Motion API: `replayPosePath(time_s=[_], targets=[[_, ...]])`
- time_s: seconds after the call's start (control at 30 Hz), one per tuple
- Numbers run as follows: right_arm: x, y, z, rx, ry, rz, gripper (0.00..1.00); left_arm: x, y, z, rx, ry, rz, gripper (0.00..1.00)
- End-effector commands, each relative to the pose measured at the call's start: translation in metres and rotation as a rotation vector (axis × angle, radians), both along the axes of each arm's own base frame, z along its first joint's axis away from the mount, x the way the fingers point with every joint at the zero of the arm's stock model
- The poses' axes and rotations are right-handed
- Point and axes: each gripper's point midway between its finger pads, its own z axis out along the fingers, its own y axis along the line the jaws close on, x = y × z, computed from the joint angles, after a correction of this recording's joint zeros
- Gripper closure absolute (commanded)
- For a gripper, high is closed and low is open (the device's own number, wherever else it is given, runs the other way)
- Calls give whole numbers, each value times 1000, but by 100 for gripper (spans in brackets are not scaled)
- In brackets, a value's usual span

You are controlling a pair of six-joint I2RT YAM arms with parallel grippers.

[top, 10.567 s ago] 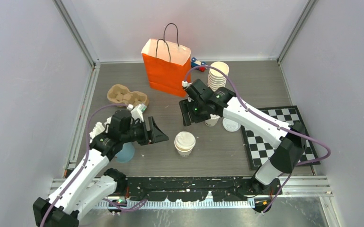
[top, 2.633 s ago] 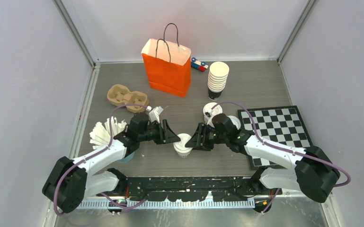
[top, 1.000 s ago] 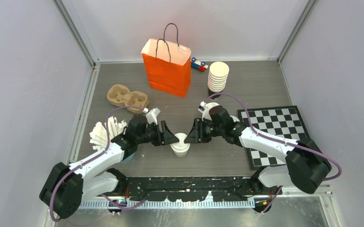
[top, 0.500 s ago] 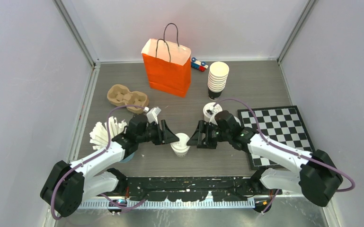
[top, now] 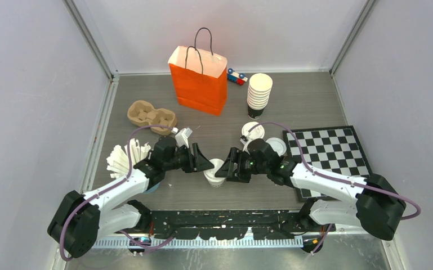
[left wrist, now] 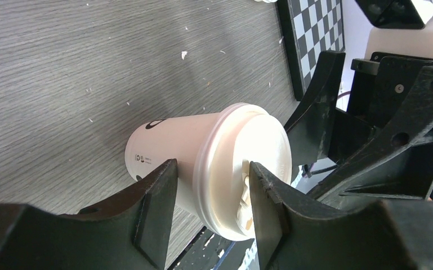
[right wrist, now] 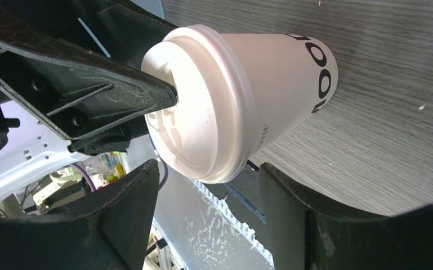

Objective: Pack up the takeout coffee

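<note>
One takeout coffee (top: pixel 214 173), a white paper cup with a white plastic lid, stands upright near the table's front middle. My left gripper (top: pixel 202 163) reaches it from the left. In the left wrist view the gripper (left wrist: pixel 213 166) is shut on the cup (left wrist: pixel 174 135), one finger against the wall under the rim and the other on the lid. My right gripper (top: pixel 227 167) faces the cup from the right. In the right wrist view it (right wrist: pixel 208 169) is open, and the edge of the cup's lid is between its fingertips.
An orange paper bag (top: pixel 199 84) stands at the back. Right of it are a stack of nested cups (top: pixel 259 93) and a small toy (top: pixel 236 76). A cardboard carrier (top: pixel 151 115) lies at left. A chessboard (top: pixel 329 160), another white cup (top: pixel 252 132) and a loose lid (top: pixel 275 147) are behind my right arm.
My right gripper let go of the cup's lid, opened and backed off to the right, then came close to the cup again. My left gripper closed on the cup.
</note>
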Motion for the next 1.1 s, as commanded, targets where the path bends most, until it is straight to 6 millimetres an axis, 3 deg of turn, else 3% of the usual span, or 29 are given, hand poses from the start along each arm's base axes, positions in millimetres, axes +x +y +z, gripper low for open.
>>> replayPosePath(time_s=[0.0, 0.27, 0.53, 1.07], targets=[[14, 11, 9, 56, -33, -69, 31, -2, 3, -7, 16, 2, 11, 50], [13, 14, -2, 66, -21, -82, 36, -2, 2, -7, 16, 2, 13, 50], [9, 9, -17, 85, 1, -106, 47, -2, 4, -12, 32, 2, 19, 51], [-1, -27, -90, -38, 50, -200, 64, -7, 7, -23, 32, 25, 23, 51]])
